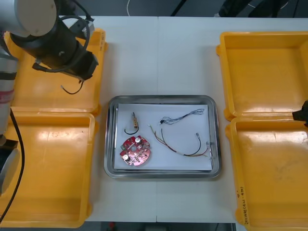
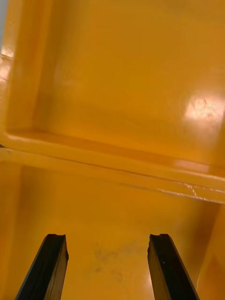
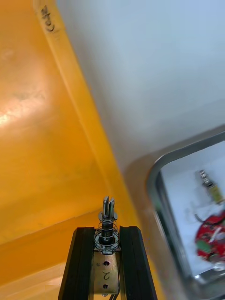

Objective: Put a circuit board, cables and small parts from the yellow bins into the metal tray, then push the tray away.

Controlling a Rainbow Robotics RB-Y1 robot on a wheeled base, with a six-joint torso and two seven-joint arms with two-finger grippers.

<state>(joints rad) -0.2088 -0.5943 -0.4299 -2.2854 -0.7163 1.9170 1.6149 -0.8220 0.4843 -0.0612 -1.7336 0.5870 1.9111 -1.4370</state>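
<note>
Four yellow bins frame the table, two down the left edge, two down the right, and they look nearly cleared out: the one black cable hangs from the piece in the left gripper.

Centre frame, the metal tray already carries the red circuit board at its lower left. The red and yellow cable and the blue and white cable lie to the board's right, and a small metal part lies just above the board.

The left arm hangs over the upper-left bin. Its left gripper is clamped on a springy metal piece above that bin's rim, short of the tray. The right gripper stands spread wide and empty over the right-hand bins.

Left to do, I'd say: drop this piece with the black cable, then the push.

The arm hides part of the upper-left bin, and a dark loop beside the tray's part is too small to call.
</note>
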